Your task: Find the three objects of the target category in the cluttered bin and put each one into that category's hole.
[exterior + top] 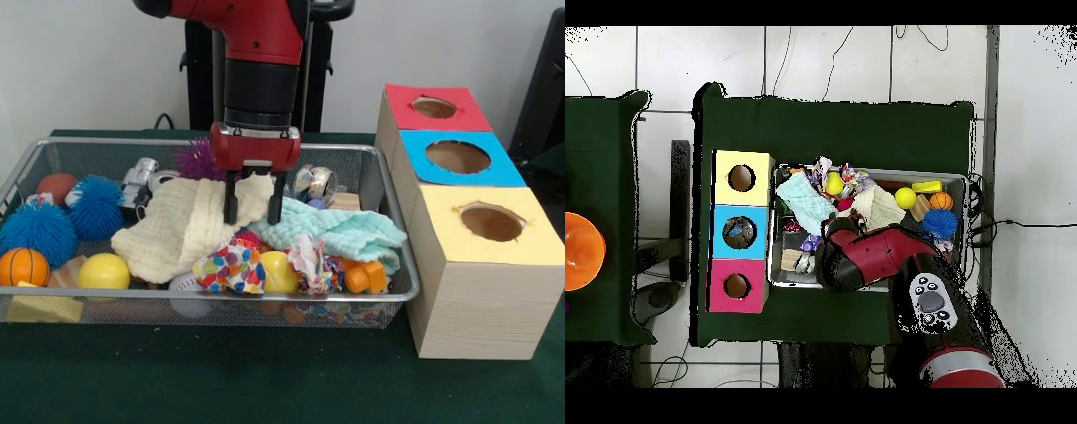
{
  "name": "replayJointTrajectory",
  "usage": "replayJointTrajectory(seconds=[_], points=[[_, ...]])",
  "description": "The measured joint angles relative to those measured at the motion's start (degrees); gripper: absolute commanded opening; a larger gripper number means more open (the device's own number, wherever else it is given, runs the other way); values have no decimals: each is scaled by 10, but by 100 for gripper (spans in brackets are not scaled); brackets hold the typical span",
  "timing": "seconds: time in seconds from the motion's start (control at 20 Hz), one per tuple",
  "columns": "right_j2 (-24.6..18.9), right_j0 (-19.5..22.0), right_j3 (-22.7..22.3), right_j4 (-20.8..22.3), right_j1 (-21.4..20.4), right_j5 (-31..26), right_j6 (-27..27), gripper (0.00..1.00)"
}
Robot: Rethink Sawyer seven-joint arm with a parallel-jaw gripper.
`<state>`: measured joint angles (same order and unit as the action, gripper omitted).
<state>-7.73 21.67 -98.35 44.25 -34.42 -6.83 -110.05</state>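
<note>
- In the wire bin point(388, 296) on the green table point(265, 389), my gripper point(252, 208) hangs over the middle of the clutter, its two black fingers point(231, 201) spread apart and pointing down at a slant with nothing between them. Their tips sit at the seam where the cream cloth point(181, 231) meets the mint cloth point(340, 234).
- I judge this to be the search step: I cannot tell which category is the target, and I see nothing yet carried toward a hole.
- The row of wooden boxes point(481, 305) stands just to the right of the bin in the front view, with a red-topped hole point(433, 108) far, a blue-topped hole point(457, 157) in the middle and a yellow-topped hole point(491, 223) near.
- Candidates lie all round me: two blue spiky balls point(40, 231) and a small basketball point(23, 265) at the left, a yellow ball point(104, 271) near the front rim, and a patterned cloth point(231, 268) just below my fingers.
- The next move, I reckon, calls for a short descent and a clean pinch on one item only, since the cloths overlap and could drag neighbours up with them.
- The front view shows my open fingers and how the cloths are piled; the overhead view hides the fingers beneath my red arm point(885, 255).
- The overhead view shows instead the whole layout, the boxes' row point(741, 230) along the bin's point(965, 178) short side, and an orange object point(580, 250) on a separate table, well apart.
</note>
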Motion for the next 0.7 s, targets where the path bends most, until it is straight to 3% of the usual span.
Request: replayJointTrajectory(seconds=[0.7], points=[[0, -5, 0, -1, 9, 0, 0, 100]])
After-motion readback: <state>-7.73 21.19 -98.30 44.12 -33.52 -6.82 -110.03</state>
